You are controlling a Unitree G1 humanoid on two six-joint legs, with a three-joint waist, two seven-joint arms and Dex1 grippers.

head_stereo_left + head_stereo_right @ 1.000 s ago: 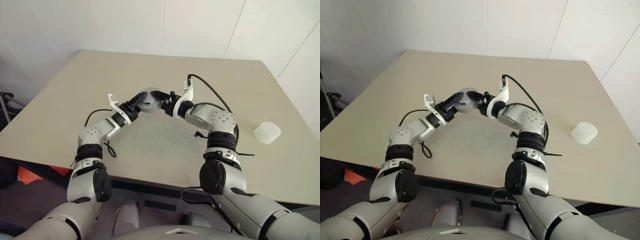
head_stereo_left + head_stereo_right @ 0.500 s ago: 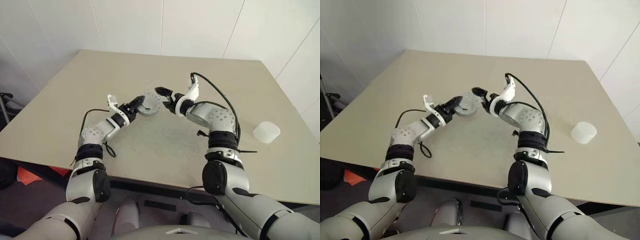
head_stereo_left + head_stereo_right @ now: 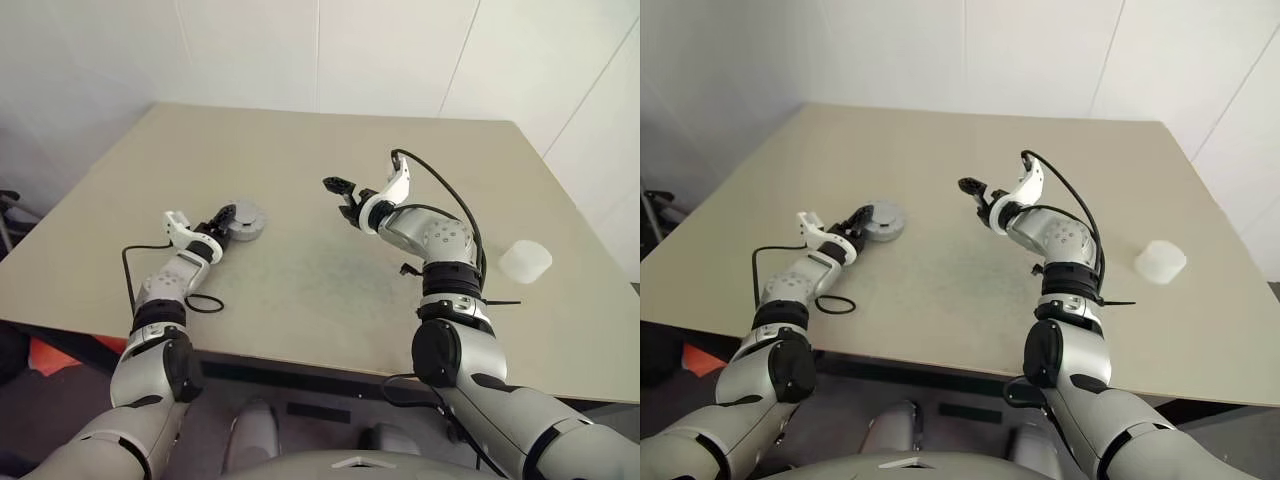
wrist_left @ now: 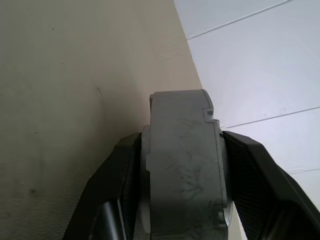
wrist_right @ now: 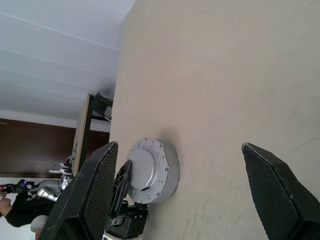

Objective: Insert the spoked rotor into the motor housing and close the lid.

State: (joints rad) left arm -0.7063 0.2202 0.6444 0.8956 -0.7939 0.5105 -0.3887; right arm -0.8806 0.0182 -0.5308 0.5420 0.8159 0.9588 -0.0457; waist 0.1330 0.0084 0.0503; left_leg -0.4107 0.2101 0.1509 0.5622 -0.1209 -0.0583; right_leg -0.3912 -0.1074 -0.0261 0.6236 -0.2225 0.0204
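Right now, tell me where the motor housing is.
The motor housing sits on the table's left part in the head views, clamped between the left gripper's fingers. The open right gripper hangs apart to its right.

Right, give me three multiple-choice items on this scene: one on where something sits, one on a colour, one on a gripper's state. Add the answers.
1. Where is the white translucent cylinder?
A. On the table, out past the right arm
B. Between the two grippers
C. Beside the left gripper

2. What colour is the motor housing?
A. Bright red
B. Silver-grey
C. Yellow

3. What is the right gripper doing?
A. Clamped on the housing
B. Open, holding nothing
C. Closed on the cylinder

Answers:
1. A: the head views show it alone on the tabletop toward the robot's right edge.
2. B: its metal shell reads silver-grey in the head and wrist views.
3. B: the right wrist view shows its fingers spread wide with nothing gripped between them, while the left gripper has a finger on each side of the housing.
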